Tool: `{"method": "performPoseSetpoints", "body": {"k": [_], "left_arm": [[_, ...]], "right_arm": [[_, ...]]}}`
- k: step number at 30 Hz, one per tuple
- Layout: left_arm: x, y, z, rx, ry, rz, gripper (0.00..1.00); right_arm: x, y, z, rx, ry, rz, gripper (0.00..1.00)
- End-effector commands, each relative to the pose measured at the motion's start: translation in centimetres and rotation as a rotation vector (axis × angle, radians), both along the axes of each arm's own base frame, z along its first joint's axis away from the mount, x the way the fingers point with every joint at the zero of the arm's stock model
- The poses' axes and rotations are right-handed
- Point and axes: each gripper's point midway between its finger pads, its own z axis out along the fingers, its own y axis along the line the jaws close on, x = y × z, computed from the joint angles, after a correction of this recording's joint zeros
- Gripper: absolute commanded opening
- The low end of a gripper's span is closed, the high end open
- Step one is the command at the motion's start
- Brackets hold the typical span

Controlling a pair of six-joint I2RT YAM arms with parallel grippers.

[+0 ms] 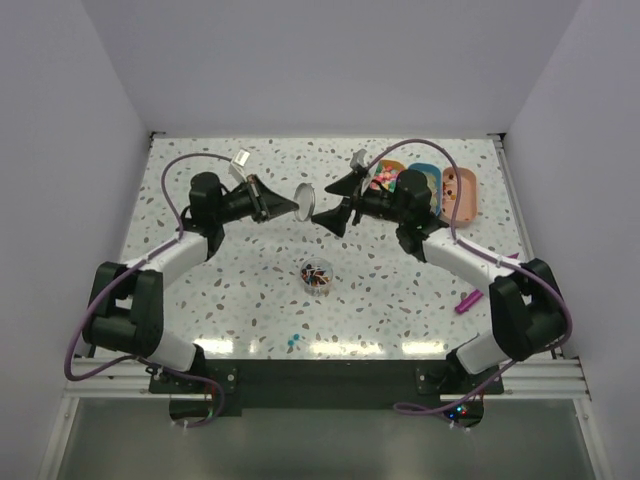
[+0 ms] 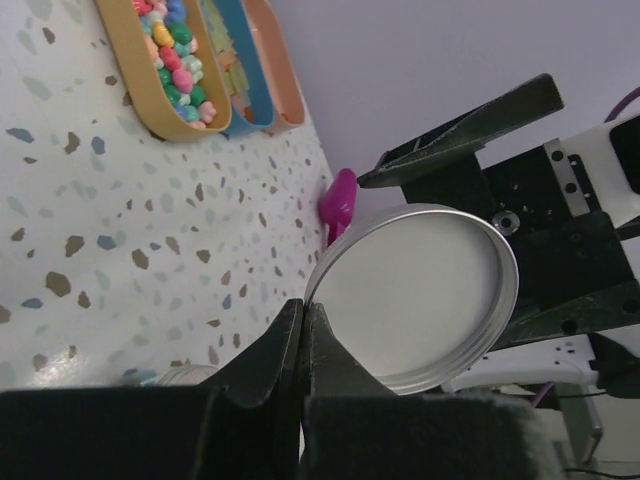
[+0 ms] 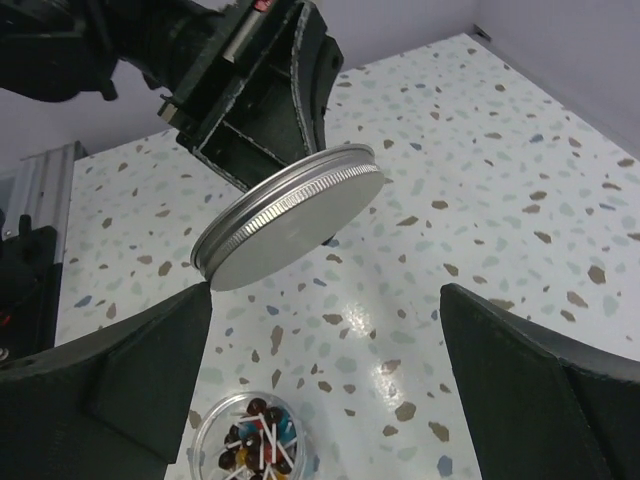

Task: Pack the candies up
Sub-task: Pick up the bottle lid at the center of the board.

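The candies, tiny dark, red and white pieces, lie in a small clear jar at mid-table, also low in the right wrist view: candies. Above the table my left gripper is shut on the rim of a round silver lid, held on edge. In the left wrist view the lid stands just past the left gripper. My right gripper faces the lid and is open wide, its fingers apart and still just short of the lid without touching it; right gripper.
Three trays of bright candies sit at the back right. A purple scoop lies by the right arm's base. A small blue piece rests near the front edge. White walls enclose the table on three sides.
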Motion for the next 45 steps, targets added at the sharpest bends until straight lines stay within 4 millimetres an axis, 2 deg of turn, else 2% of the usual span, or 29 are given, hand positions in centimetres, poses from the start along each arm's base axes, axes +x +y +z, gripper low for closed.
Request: {"method": "performPoseSetpoints", "body": {"k": [1, 3, 4, 5, 12, 17, 22, 23, 25, 26, 31, 45], "left_arm": [[-2.2, -0.1, 4.4, -0.179, -0.072, -0.079, 0.0], [-2.6, 0.0, 5.5, -0.24, -0.079, -0.089, 0.0], [-2.9, 0.0, 5.1, -0.255, -0.062, -0.092, 0.0], [-3.1, 0.1, 5.7, -0.285, -0.066, -0.1, 0.0], [-3.5, 0.2, 6.5, -0.325, -0.064, -0.1, 0.0], [-3.4, 0.2, 6.3, -0.327, -0.049, -0.098, 0.0], [-3.2, 0.2, 6.3, -0.329, -0.046, -0.088, 0.0], [-3.1, 0.2, 6.3, -0.328, -0.048, -0.085, 0.0], [-3.1, 0.2, 6.3, -0.329, -0.045, -0.083, 0.0], [-3.1, 0.2, 6.2, -0.328, -0.045, -0.085, 0.0], [-3.3, 0.2, 6.1, -0.325, -0.042, -0.083, 0.0], [-3.5, 0.0, 6.2, -0.33, -0.041, -0.096, 0.0]], "right_arm": [[-0.6, 1.0, 5.8, 0.092, -0.233, 0.145, 0.99], [-0.9, 1.5, 6.0, 0.095, -0.25, 0.188, 0.99], [-0.9, 1.5, 6.2, 0.097, -0.257, 0.196, 0.99], [-0.9, 1.6, 6.2, 0.098, -0.262, 0.206, 0.99], [-1.3, 2.2, 7.0, 0.107, -0.284, 0.271, 0.99], [-2.5, 2.3, 7.8, 0.117, -0.306, 0.35, 0.99], [-2.9, 2.3, 8.4, 0.144, -0.309, 0.362, 0.99], [-3.0, 2.3, 9.2, 0.168, -0.348, 0.366, 0.99], [-3.3, 2.6, 9.2, 0.2, -0.307, 0.396, 0.99], [-3.7, 2.6, 10.0, 0.232, -0.313, 0.413, 0.99], [-4.4, 2.9, 11.2, 0.31, -0.314, 0.49, 0.99], [-5.0, 3.7, 10.5, 0.299, -0.311, 0.555, 0.99]]}}
